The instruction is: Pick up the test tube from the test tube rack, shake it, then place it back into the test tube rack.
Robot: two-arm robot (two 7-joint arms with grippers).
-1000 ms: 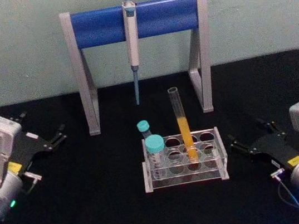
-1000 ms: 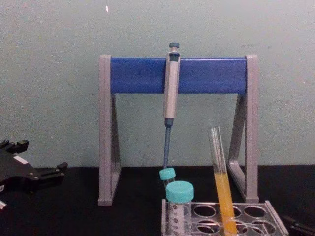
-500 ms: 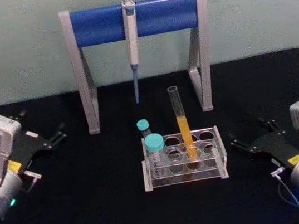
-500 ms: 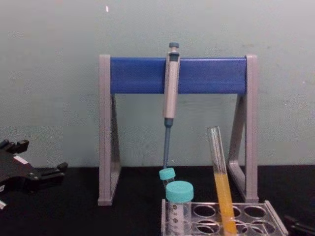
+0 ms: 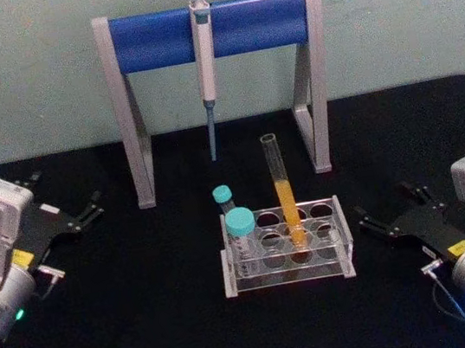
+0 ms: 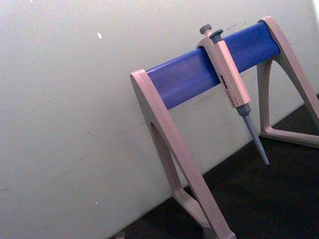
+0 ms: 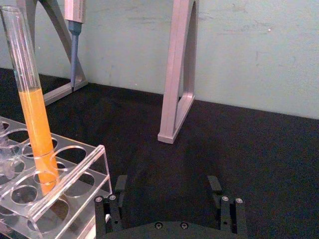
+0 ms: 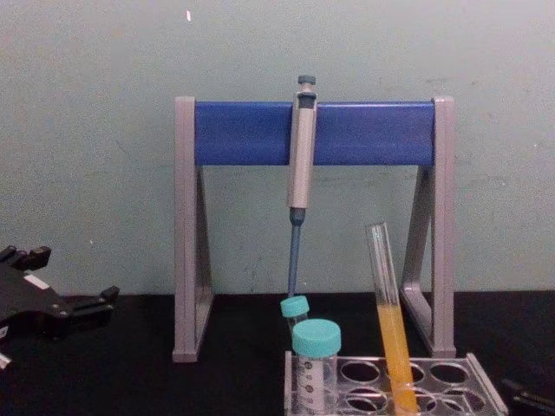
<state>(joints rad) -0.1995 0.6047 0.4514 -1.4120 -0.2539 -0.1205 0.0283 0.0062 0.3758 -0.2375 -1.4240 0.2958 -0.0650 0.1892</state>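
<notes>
The test tube (image 5: 282, 191) is seen standing, slightly tilted, in a hole of the test tube rack (image 5: 284, 249) on the black tabletop (image 5: 176, 322), orange-yellow liquid filling its lower half; the right gripper (image 5: 390, 217) is held just right of the rack, fingers (image 7: 215, 185) apart and empty; the left gripper (image 5: 70, 214) is kept well to the left, its fingers seemingly apart, though poorly seen; a pipette (image 5: 206, 68) is hung on the stand (image 5: 211, 33) behind.

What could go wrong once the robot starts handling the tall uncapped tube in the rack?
The test tube has no cap, so shaking may spill its orange liquid. It leans in the test tube rack, so the open right tool could close off-centre. The capped tubes stand nearby and might be knocked.
</notes>
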